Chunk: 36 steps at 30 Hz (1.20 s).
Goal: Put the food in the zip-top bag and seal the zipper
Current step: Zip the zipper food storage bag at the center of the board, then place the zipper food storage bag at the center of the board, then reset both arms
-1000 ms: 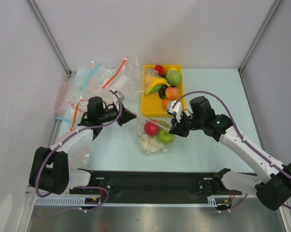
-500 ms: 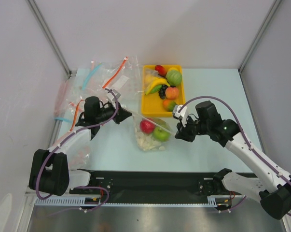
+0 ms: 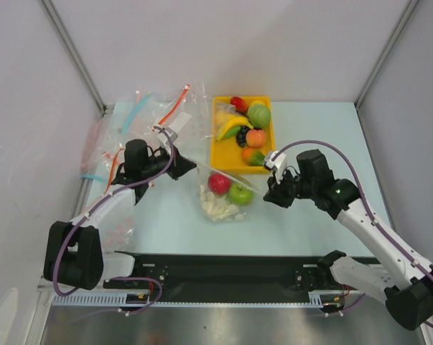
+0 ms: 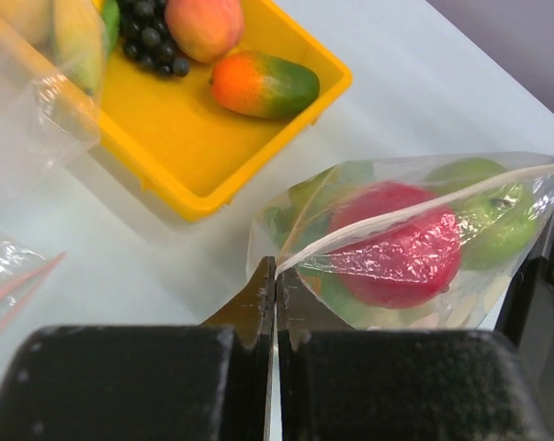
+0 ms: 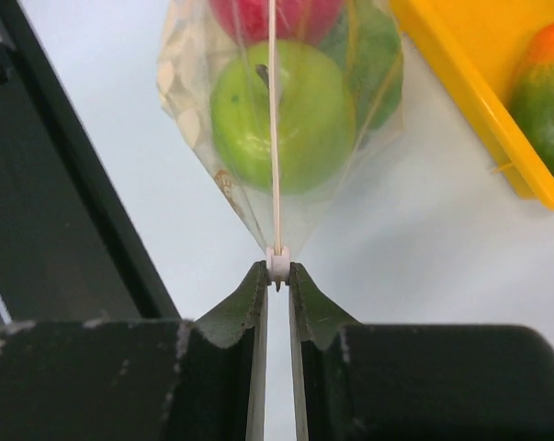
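Note:
The zip-top bag (image 3: 223,198) hangs stretched between my two grippers, just in front of the tray. Inside it are a round red fruit (image 3: 218,183), a green apple (image 3: 240,193) and another green item (image 3: 220,210). My left gripper (image 3: 191,167) is shut on the bag's left corner (image 4: 286,262), where the zipper (image 4: 414,213) begins. In the left wrist view the red fruit (image 4: 401,253) lies behind the strip. My right gripper (image 3: 268,195) is shut on the small white slider (image 5: 277,262) at the zipper's (image 5: 274,119) other end, with the green apple (image 5: 281,115) just beyond it.
A yellow tray (image 3: 215,144) with several toy fruits stands right behind the bag. Several plain clear bags with blue and red strips (image 3: 148,115) lie at the back left. A black rail (image 3: 223,269) runs along the near edge.
My right gripper has moved right, away from the bag's body. The left gripper has drawn back and to the left, and the bag has shifted a little left and away with it.

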{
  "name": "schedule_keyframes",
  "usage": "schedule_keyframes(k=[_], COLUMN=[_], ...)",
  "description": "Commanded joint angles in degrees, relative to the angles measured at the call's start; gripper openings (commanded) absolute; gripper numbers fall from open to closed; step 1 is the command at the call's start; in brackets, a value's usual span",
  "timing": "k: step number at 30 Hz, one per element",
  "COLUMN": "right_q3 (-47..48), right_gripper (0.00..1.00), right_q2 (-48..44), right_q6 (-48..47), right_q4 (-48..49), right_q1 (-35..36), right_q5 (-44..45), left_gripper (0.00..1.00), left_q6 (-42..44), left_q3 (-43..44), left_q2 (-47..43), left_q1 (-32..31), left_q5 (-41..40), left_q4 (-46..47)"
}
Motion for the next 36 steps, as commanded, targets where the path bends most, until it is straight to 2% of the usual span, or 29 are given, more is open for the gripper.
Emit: schedule_keyframes(k=[1,4,5,6,7,8,9,11,12,16,17,20,23,26,27,30,36], right_q3=[2.28,5.45,7.28,8.34,9.83,12.37,13.62,15.12,16.25,18.81,19.60,25.04,30.76,32.35,32.35,29.81,18.84], right_gripper=[0.00,0.00,0.03,0.19,0.42,0.73,0.86,0.96,0.98,1.00,1.00,1.00,1.00,1.00,1.00,1.00,1.00], right_q2=[3.20,7.85,9.00,10.14,12.50,13.31,14.01,14.46,14.37,13.14,13.05,15.23,18.05,18.76,18.76,17.19,11.56], right_q6=[4.12,6.57,7.11,7.72,9.82,12.01,13.95,18.00,19.14,31.26,36.51,42.77,46.13,51.41,54.20,57.64,60.46], right_q4=[5.64,8.98,9.52,9.87,10.22,10.75,11.36,14.35,15.57,19.89,19.37,13.76,5.85,-0.48,-3.46,-8.74,-11.13], right_q1=[-2.98,-5.35,-5.71,-6.07,-6.24,-6.24,-6.42,-6.68,-6.77,-7.39,-7.56,-8.27,-8.35,-8.27,-8.35,-8.35,-8.88], right_q5=[0.71,-0.97,-0.79,-0.44,0.78,5.66,8.23,13.41,14.66,24.94,28.96,33.99,36.38,38.32,38.75,41.74,43.06], left_gripper=[0.00,0.02,0.09,0.42,0.58,0.89,0.97,1.00,1.00,1.00,1.00,1.00,1.00,1.00,1.00,1.00,1.00], left_q6=[-2.39,-4.14,-5.63,-6.34,-7.13,-8.18,-8.54,-9.50,-10.12,-16.61,-20.72,-30.82,-35.95,-35.27,-34.57,-33.42,-37.71], left_q3=[5.99,8.98,9.60,11.08,11.97,12.67,13.12,12.86,12.94,14.44,14.53,13.57,13.21,13.56,13.04,6.83,-7.50], left_q2=[0.39,1.45,1.80,2.24,2.68,2.68,2.42,0.41,-0.21,-2.32,-2.85,-5.57,-7.95,-11.37,-13.12,-21.55,-39.30], left_q1=[1.12,1.12,1.12,1.03,1.03,0.94,1.03,0.94,0.94,0.94,0.94,1.03,1.03,0.94,0.94,0.94,1.82], left_q5=[-3.99,-4.96,-5.39,-6.79,-8.28,-9.26,-10.31,-11.80,-13.03,-20.05,-20.95,-23.85,-24.20,-25.87,-26.92,-30.25,-38.86], left_q4=[3.44,3.18,2.83,1.43,-0.32,-1.38,-2.00,-2.01,-2.62,-7.18,-8.24,-7.64,-8.15,-12.45,-16.64,-19.48,-22.84])
